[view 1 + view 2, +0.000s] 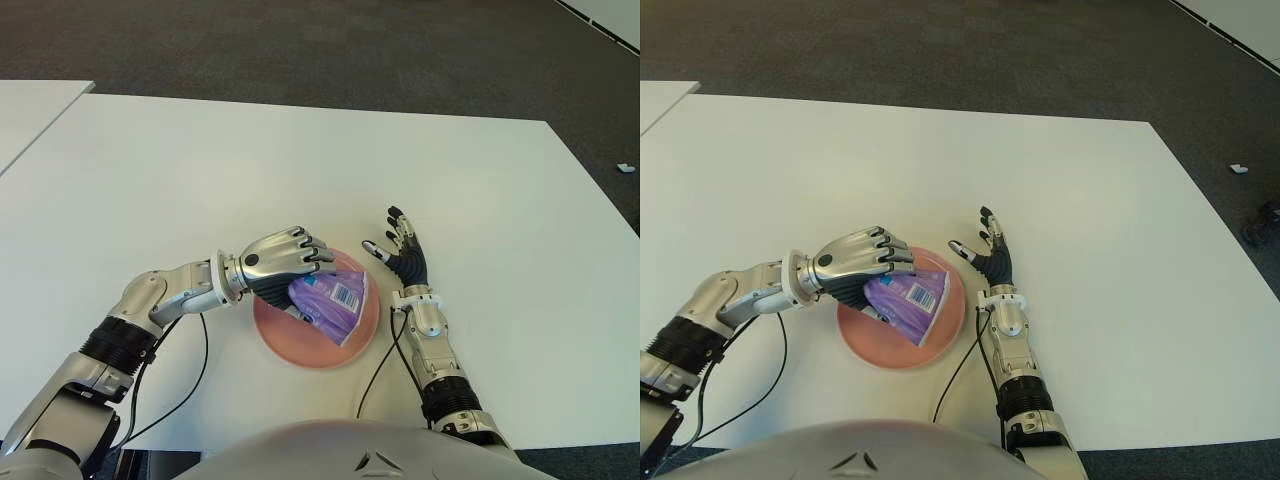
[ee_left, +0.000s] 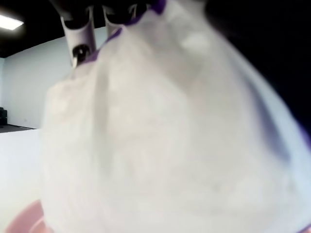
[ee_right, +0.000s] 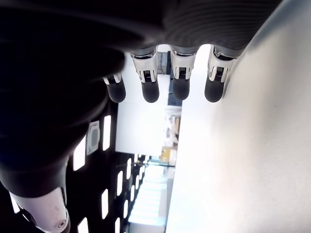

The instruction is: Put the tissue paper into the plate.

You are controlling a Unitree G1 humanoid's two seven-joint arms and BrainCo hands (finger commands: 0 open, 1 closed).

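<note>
Two metal hands were at the white table (image 1: pixel 300 160). The left hand (image 1: pixel 278 263) had its fingers curled around a purple plastic tissue packet (image 1: pixel 335 303), holding it tilted over the round pink plate (image 1: pixel 300 352), its lower end down inside the plate; actual contact with the plate could not be made out. The right hand (image 1: pixel 400 255) showed just right of the plate, fingers spread and holding nothing.
</note>
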